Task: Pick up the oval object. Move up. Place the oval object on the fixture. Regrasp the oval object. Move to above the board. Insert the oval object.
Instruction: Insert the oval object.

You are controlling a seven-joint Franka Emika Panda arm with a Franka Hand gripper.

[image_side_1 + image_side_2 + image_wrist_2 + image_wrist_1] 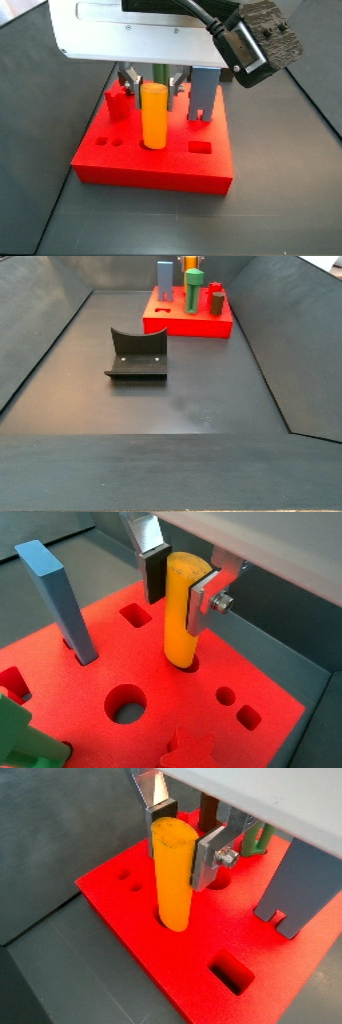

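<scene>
On the board (267, 702), left to right stand a blue post (60, 597) and the oval object (182, 607), upright with its foot entering its hole, the claw (178, 574) flanking its top, still clamped on the peg.

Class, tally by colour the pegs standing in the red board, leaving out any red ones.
Orange: 1, the oval object, gripped by the gripper, its foot in the board.
Blue: 1, the blue post.
Green: 1, the green post.
Brown: 1, the brown post.
Total: 4.
</scene>
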